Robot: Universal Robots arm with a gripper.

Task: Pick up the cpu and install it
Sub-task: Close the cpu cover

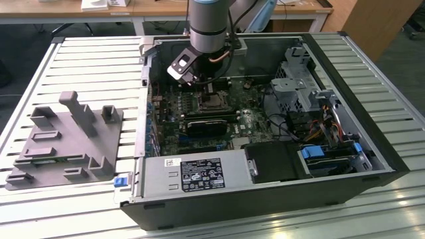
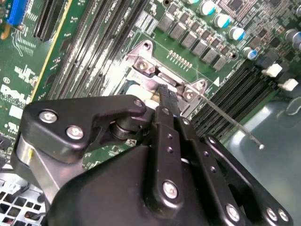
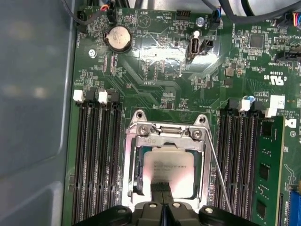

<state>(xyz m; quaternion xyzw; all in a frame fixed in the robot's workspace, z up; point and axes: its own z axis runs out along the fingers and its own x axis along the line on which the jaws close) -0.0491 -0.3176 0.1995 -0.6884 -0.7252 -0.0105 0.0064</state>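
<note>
- Here, the arm (image 1: pixel 209 22) reaches down into an open case (image 1: pixel 371 149) that lies on a slatted table (image 1: pixel 93 64).
- Gripper (image 3: pixel 162 186): the fingers are brought together, with no gap between them in the first wrist view. The second wrist view shows the same narrow dark tip (image 2: pixel 167 96). Nothing is clamped between the fingers.
- Cpu (image 3: pixel 171 167): it lies flat in the socket (image 3: pixel 131 165), directly beneath the fingertips, with its silver plate facing up and uncovered. The tip sits over the cpu edge nearest the gripper body. Whether it touches the plate cannot be told.
- Bracket (image 3: pixel 164 136): bright metal, at the cpu's far edge from the gripper and clear of the plate.
- Lever (image 3: pixel 217 169): a thin wire running along one side of the socket, beside the gripper and apart from its fingers.
- Memory slots (image 3: pixel 96 155): long dark rows flanking the socket on both sides of the gripper.
- Coin cell (image 3: pixel 118 37): on the board, well beyond the socket from the fingertips.
- Fixture (image 1: pixel 66 139): grey, on the table outside the case, well apart from the gripper, at the exterior view's left.
</note>
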